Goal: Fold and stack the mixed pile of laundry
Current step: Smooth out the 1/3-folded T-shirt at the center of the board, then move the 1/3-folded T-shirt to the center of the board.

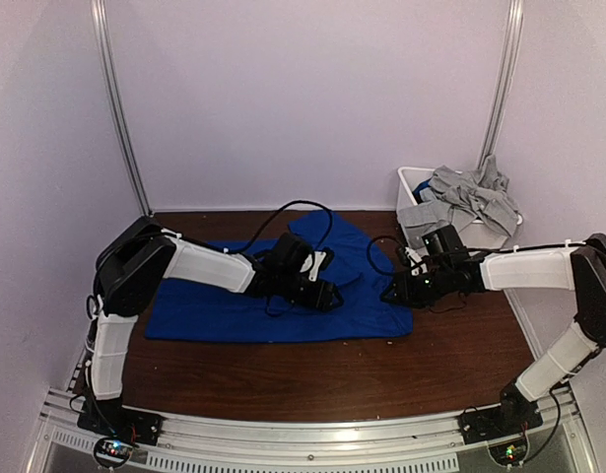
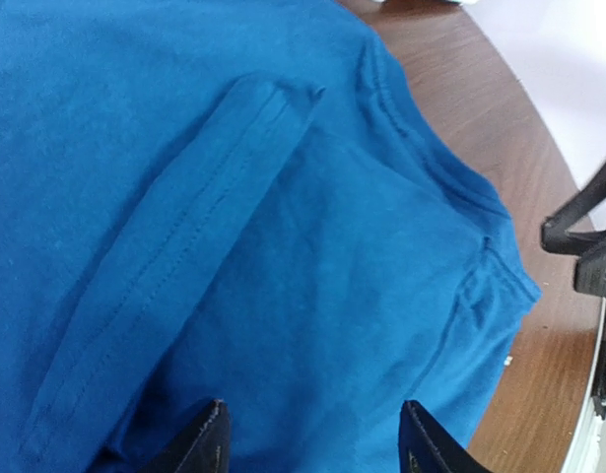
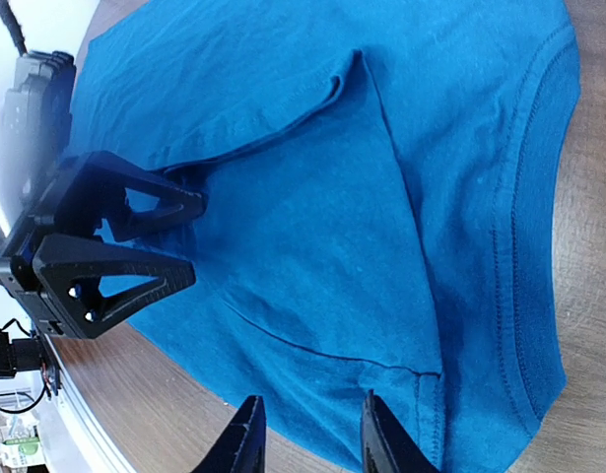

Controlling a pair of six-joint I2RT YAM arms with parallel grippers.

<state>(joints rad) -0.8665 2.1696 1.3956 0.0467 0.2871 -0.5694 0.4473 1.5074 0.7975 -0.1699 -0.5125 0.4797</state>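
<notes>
Logging layout, biggest first. Brown table (image 1: pixel 312 374) carrying one blue shirt (image 1: pixel 234 315), spread flat, long axis left-to-right across the top view, between the two arms. Rest of the mixed laundry pile, grey garments (image 1: pixel 465 202), heaped in and over the white bin (image 1: pixel 409 182) at the far right corner, well apart from the shirt, beyond the right arm.

Low over the middle of the shirt, reaching in from the left: left gripper (image 1: pixel 327 294). Fingers spread wide, only flat cloth showing below the gap; released, holding nothing. Confirmed in the right wrist view, same left gripper (image 3: pixel 192 236) with both jaws apart. Just ahead of it, one flap (image 2: pixel 174 266) turned in onto the body, stitched hem up, running diagonally away from the fingers.

At the shirt's right-hand end, over its edge: right gripper (image 1: pixel 393 294). Fingers parted by a narrower gap, nothing pinched between them; unclenched, hanging above the corner near the stitched border (image 3: pixel 529 246).

Judged relation for the coming move: shirt stretching away to the left of the right gripper and to both sides of the left one; right arm nearer the right end, left arm nearer the centre and left end. Probably a fold across the long axis next, calling for a pinch at each corner of one end. Cannot tell whether either pair of fingertips touches the cloth.
</notes>
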